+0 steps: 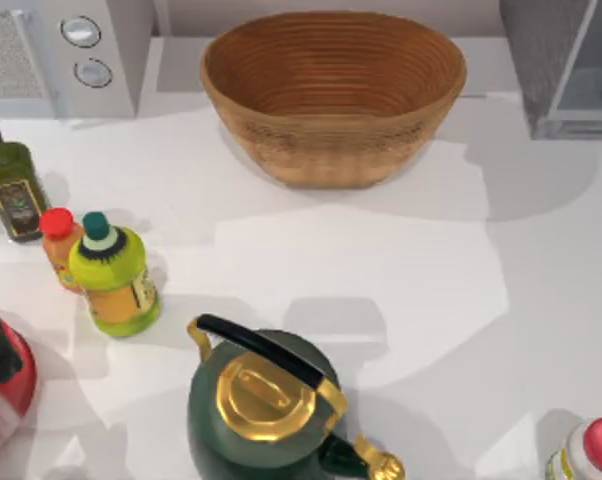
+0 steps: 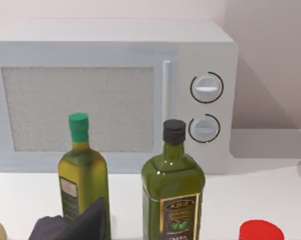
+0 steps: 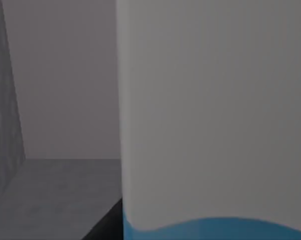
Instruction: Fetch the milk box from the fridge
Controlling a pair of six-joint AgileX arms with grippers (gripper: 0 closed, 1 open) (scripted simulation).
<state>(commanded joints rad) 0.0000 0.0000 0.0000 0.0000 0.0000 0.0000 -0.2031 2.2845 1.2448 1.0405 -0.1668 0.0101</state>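
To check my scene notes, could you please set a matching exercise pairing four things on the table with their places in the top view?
Things:
1. wicker basket
2. fridge
3. green kettle
4. microwave

Places:
A. back right corner
B. front centre
C. back left corner
D. back centre

Pairs: 1-D, 2-A, 3-B, 4-C

Left pincer low, dark fingers partly seen
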